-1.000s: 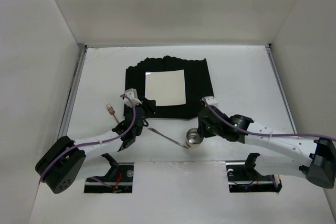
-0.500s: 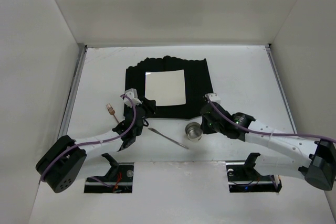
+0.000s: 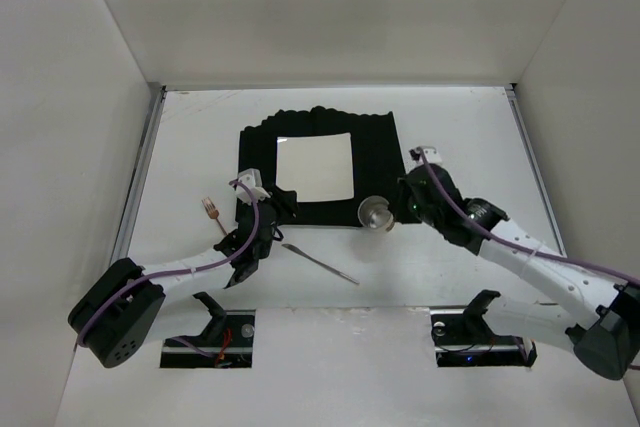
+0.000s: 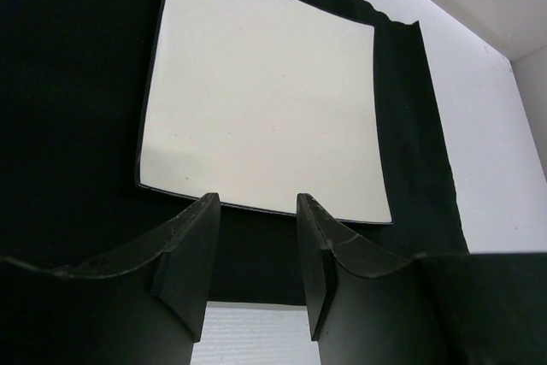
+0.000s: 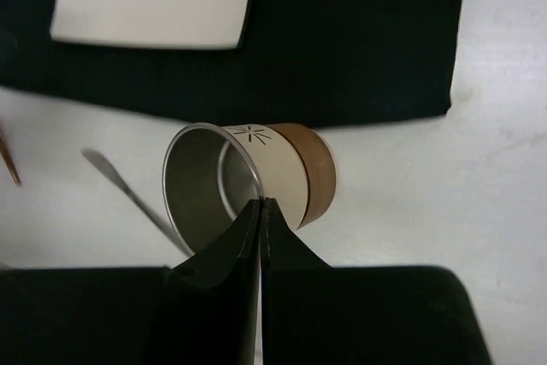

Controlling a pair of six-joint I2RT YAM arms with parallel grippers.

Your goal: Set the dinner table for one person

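Carried up near one plate (image 3: 314,168), one cup (image 3: 375,213) hangs in right tool (image 5: 261,211).

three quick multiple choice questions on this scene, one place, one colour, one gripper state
1. Where is the plate? A on the placemat; B in the right gripper; C inside the cup.
2. Placemat colour? A red; B black; C white.
3. The right gripper is: A open and empty; B shut on the cup's rim; C shut on the plate.
Answers: 1 A, black cloth shows all round it from above; 2 B, it reads plain black in every view; 3 B, the right wrist view shows the fingertips pinched on the rim.
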